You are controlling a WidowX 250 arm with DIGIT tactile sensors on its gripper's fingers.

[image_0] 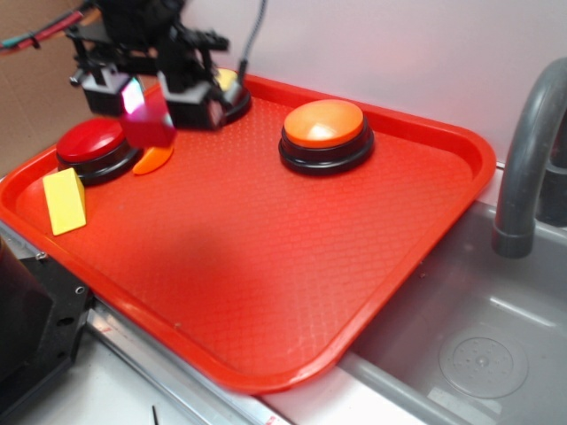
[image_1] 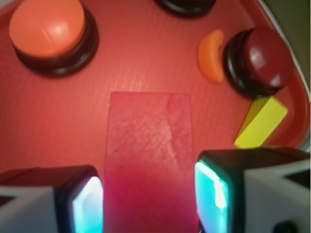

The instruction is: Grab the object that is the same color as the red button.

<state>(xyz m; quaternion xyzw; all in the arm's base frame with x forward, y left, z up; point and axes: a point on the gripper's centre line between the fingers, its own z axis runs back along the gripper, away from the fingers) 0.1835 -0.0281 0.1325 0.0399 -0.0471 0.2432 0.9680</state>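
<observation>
My gripper hangs above the tray's back left corner, shut on the red cube, which is lifted off the tray. In the wrist view the red cube fills the space between the two glowing pads, touching both. The red button sits on the tray just left of and below the cube; in the wrist view the red button lies at the upper right.
On the red tray stand an orange-topped button and a yellow-topped button behind the gripper. An orange crescent lies by the red button, a yellow wedge near the left rim. A grey faucet and sink are at right.
</observation>
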